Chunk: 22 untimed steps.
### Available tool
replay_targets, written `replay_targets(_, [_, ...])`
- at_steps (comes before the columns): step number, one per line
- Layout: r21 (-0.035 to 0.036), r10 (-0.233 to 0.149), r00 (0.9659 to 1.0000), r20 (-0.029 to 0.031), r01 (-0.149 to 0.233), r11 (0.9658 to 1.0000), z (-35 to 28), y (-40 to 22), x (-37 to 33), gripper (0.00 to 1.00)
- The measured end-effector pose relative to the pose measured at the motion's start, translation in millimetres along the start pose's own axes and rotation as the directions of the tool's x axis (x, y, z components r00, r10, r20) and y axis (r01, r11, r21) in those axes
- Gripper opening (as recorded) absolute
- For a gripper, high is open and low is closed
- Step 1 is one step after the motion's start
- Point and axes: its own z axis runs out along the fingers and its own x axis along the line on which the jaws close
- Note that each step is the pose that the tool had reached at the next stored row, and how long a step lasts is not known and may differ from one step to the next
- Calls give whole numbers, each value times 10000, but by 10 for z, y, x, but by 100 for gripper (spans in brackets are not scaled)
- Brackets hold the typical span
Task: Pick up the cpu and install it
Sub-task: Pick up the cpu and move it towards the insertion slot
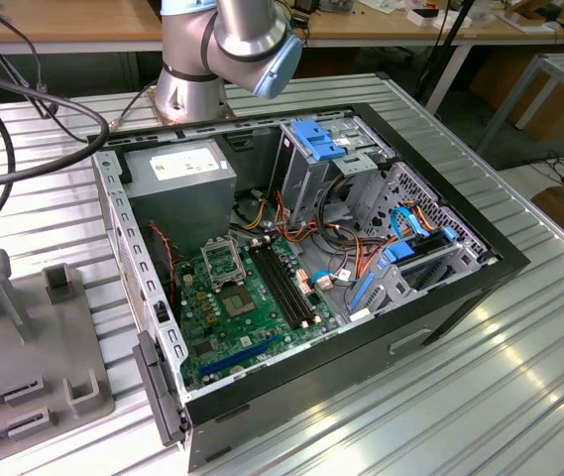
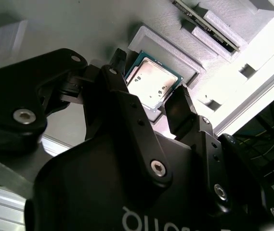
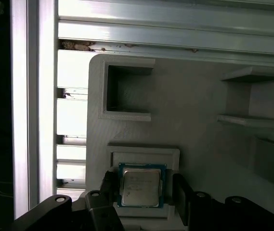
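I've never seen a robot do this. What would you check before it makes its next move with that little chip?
1. The cpu lies flat in its recess in the grey holder: ok.
2. The jaws stand one on each side of the cpu in both wrist views: ok.
3. The jaws are open, with a gap showing on each side of the chip in the first wrist view: ok.
4. The jaws are low enough to catch the chip's edges: cannot tell.
5. The socket frame on the green board is unlatched and ready: cannot tell.
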Motion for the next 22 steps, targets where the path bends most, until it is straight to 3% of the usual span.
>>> replay_targets(13, [0,2,10000,-1,-2,10000,0,3,16,60])
replay_targets(15, [0,1,10000,0,-1,10000,0,2,16,59])
replay_targets(16, [0,1,10000,0,-1,10000,0,2,16,51])
replay_targets(22, [0,1,10000,0,-1,10000,0,2,16,51])
